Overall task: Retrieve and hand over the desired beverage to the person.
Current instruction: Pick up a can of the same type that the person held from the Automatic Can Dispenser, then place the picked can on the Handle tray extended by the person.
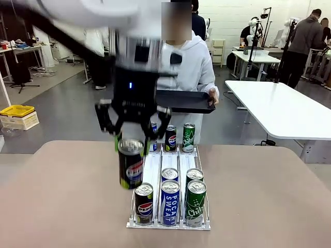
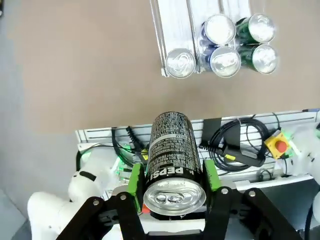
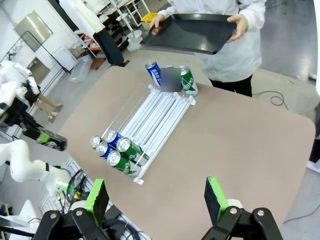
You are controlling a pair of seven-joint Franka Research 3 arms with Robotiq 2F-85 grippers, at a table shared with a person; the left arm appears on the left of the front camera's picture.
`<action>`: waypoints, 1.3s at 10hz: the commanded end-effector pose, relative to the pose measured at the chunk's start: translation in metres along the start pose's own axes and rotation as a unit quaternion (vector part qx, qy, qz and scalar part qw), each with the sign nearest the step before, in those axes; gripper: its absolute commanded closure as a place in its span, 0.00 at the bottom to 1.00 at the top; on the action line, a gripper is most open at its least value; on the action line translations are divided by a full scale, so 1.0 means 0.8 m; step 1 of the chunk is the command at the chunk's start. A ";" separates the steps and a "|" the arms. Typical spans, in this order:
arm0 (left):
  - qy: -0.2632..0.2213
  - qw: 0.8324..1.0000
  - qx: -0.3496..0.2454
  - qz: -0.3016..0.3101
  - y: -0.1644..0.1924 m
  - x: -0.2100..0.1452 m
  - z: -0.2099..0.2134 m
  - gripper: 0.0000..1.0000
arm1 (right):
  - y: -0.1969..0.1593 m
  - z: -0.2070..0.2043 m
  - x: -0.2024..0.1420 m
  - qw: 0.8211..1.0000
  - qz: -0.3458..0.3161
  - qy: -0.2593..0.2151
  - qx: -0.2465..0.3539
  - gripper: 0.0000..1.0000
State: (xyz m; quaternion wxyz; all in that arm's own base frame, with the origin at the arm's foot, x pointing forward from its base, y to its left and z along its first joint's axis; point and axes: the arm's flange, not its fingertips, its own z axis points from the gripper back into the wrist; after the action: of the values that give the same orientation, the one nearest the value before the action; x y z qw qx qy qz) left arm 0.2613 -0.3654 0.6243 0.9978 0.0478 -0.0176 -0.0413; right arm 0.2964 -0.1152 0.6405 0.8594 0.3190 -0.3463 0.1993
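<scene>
a: where's the drink?
b: the black pepsi can (image 1: 131, 164) hangs upright above the table, just in front of the rack's near end, clamped near its top by the left gripper (image 1: 135, 138).
a: why raised?
b: probably to clear the other cans (image 1: 169, 199) on the way to the person (image 1: 192, 67), who holds a tray (image 1: 183, 101) out to receive it. the right gripper (image 3: 157, 200) gapes, holding nothing.

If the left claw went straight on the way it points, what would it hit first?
Probably the bare table, just in front of the rack's near end; the Pepsi can in the left claw would touch first. Depth unclear.
</scene>
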 end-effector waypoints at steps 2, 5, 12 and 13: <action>-0.047 0.999 -0.025 0.001 0.009 0.062 0.044 1.00 | -0.001 -0.001 0.003 1.000 0.005 -0.012 0.017 0.00; -0.059 0.994 -0.081 -0.050 0.050 0.149 0.049 1.00 | -0.001 -0.001 0.003 1.000 0.005 -0.012 0.017 0.00; -0.051 0.994 -0.081 -0.050 0.063 0.187 0.030 1.00 | -0.001 -0.001 0.003 1.000 0.005 -0.012 0.017 0.00; -0.051 0.994 -0.081 -0.050 0.063 0.187 0.030 1.00 | -0.001 -0.001 0.003 1.000 0.005 -0.012 0.017 0.00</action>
State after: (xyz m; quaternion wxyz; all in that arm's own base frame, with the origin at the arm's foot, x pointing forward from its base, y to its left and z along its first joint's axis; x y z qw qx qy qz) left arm 0.4177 -0.3356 0.6589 0.9924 -0.0377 -0.0501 -0.1055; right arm 0.2964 -0.1152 0.6406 0.8595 0.3188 -0.3462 0.1994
